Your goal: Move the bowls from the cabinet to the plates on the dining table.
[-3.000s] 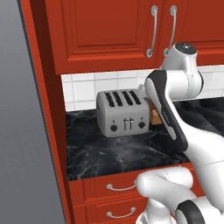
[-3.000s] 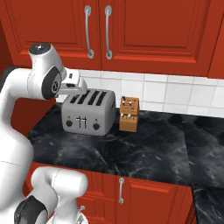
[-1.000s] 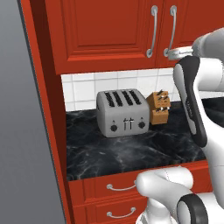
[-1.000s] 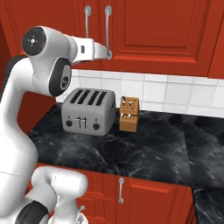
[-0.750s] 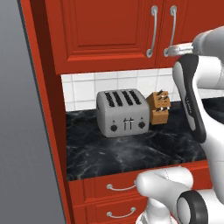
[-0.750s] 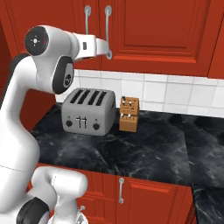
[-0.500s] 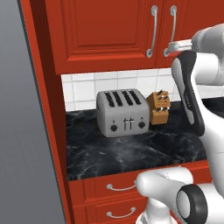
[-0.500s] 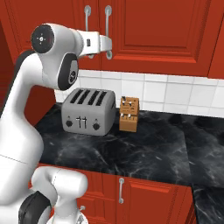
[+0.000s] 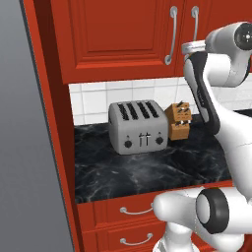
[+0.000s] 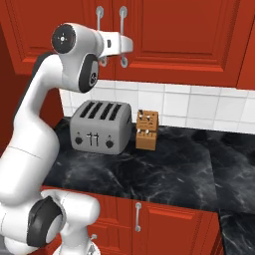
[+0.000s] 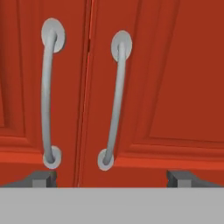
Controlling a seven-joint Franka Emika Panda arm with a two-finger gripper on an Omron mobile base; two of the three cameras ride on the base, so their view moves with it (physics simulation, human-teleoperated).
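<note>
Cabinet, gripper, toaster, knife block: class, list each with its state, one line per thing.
Cabinet: both doors shut, handles side by side.
Gripper: open, fingertips spread wide, facing the handles, holding nothing.
Toaster: upright on the counter, slots empty.
Knife block: upright beside the toaster.
Lower drawers: shut.

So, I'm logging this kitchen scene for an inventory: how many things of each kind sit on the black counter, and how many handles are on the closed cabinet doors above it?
Toaster: 1
Knife block: 1
Door handles: 2
Total: 4
</note>
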